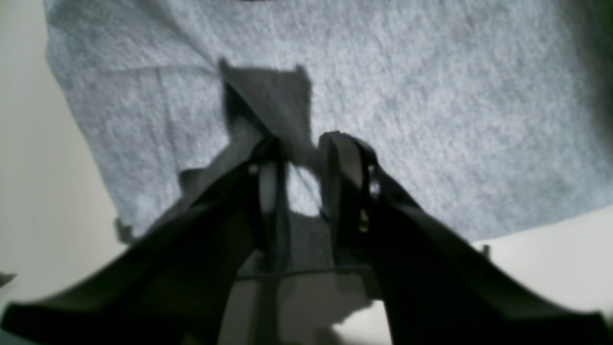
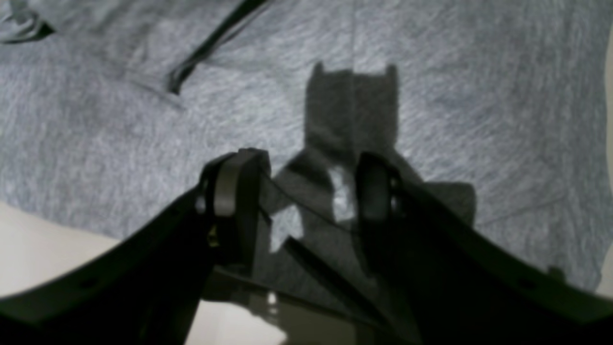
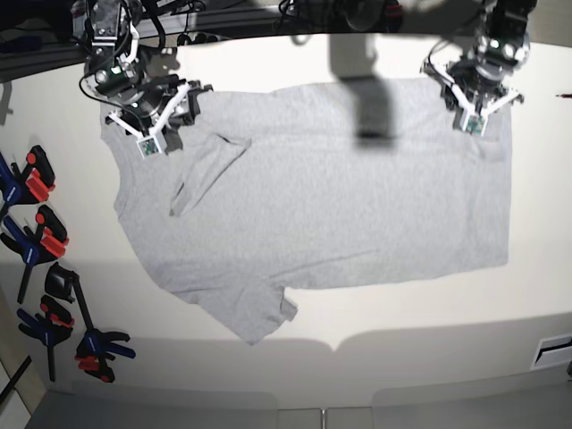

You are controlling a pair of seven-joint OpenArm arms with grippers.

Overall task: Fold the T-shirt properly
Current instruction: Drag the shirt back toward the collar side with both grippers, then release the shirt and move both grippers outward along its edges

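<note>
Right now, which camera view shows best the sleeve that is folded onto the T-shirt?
The base view: the folded sleeve lies whole on the T-shirt, near the right gripper. The right wrist view shows only a fold edge. The left wrist view shows none of that sleeve.

The T-shirt [image 3: 322, 192], light heather-grey, lay spread flat, plain side up; one sleeve was folded inward. The other sleeve pointed toward the near edge.
</note>
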